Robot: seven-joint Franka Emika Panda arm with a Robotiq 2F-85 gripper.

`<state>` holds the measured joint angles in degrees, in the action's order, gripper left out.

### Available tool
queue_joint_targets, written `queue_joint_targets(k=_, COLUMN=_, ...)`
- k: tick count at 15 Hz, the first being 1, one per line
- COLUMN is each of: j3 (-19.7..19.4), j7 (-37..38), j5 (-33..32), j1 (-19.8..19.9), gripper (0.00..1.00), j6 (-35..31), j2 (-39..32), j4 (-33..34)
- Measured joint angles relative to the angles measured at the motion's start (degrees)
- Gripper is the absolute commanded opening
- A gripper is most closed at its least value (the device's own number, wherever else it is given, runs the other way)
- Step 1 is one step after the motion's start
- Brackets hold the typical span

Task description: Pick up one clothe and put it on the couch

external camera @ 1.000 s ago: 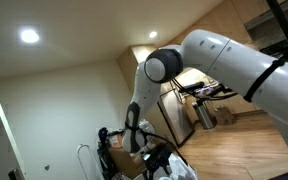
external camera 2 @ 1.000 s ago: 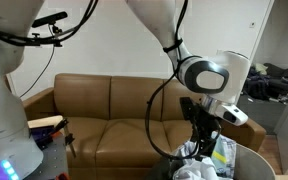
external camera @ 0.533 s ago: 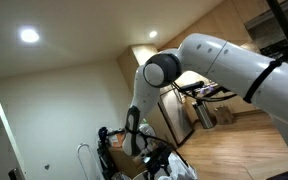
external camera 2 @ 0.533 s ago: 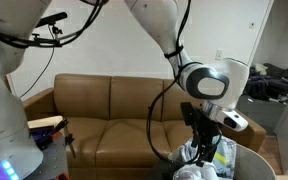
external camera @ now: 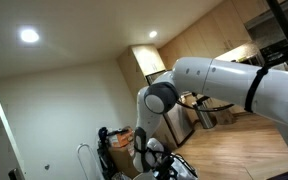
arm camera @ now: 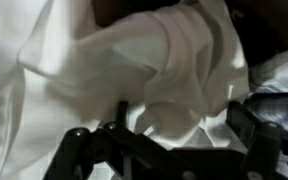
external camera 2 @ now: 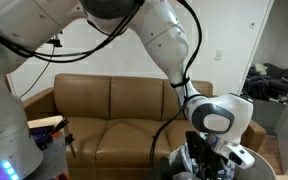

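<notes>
- Pincer (arm camera: 161, 122) is spread wide in wrist view: one dark finger (arm camera: 76, 140) sits low at one edge and its mate at the opp. edge, w/ nothing clamped btw them.
- White cloth (arm camera: 134, 60) fills nearly all of wrist view, crumpled w/ deep folds.
- A rounded bulge of the cloth sits right btw the fingers, just under the pincer. Can't tell if the tips touch the fabric.
- A darker patch shows at the top edge of wrist view, too blurred to say what it is.
- In an exterior view the arm (external camera 2: 164, 40) arcs in from the top and bends down in front of the couch (external camera 2: 94, 105). Its wrist is low and the pincer is at the frame bottom, in among the white cloth.
- The couch is brown leather and stands against the wall. It lies behind the cloth and apart from it, so the cloth isn't on it.
- What the cloth lies in: a round grey bin, its curved rim showing at the bottom right.
- In an exterior view shot from low, the arm's elbow joint hangs mid-frame and the forearm drops to the bottom edge. A bit of white cloth shows there, and the pincer is mostly hidden.
- Bkgd in that view: ceiling light (external camera: 29, 36) and wood floor (external camera: 239, 150).
- Dark clothes (external camera 2: 274, 82) are heaped beyond the doorway, well apart from the arm.
</notes>
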<state>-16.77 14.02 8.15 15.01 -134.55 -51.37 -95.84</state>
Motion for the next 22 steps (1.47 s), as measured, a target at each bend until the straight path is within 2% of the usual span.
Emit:
queue_joint_targets(k=3, j3=-1.0, j7=1.3, j5=0.0, j1=0.1, gripper=1.0, j6=0.0, j2=-4.9, j4=3.8)
queue_joint_targets(k=4, j3=-1.2, j7=1.6, j5=0.0, j1=0.1, gripper=0.75, j6=0.0, j2=-6.4, j4=5.1)
queue_joint_targets(k=5, j3=-1.3, j7=1.7, j5=0.0, j1=0.1, gripper=0.73, j6=0.1, j2=-7.8, j4=6.4)
queue_joint_targets(k=9, j3=-1.0, j7=1.8, j5=0.0, j1=0.4, gripper=0.45, j6=1.2, j2=-11.0, j4=10.6)
queue_joint_targets(k=15, j3=0.5, j7=1.5, j5=0.0, j1=0.7, gripper=0.07, j6=4.1, j2=-8.2, j4=12.4)
queue_joint_targets(k=19, j3=1.4, j7=0.7, j5=0.0, j1=0.6, gripper=0.01, j6=7.6, j2=-3.9, j4=12.3)
queue_joint_targets(k=22, j3=1.6, j7=-0.2, j5=0.0, j1=0.6, gripper=0.03, j6=9.3, j2=-1.2, j4=12.1)
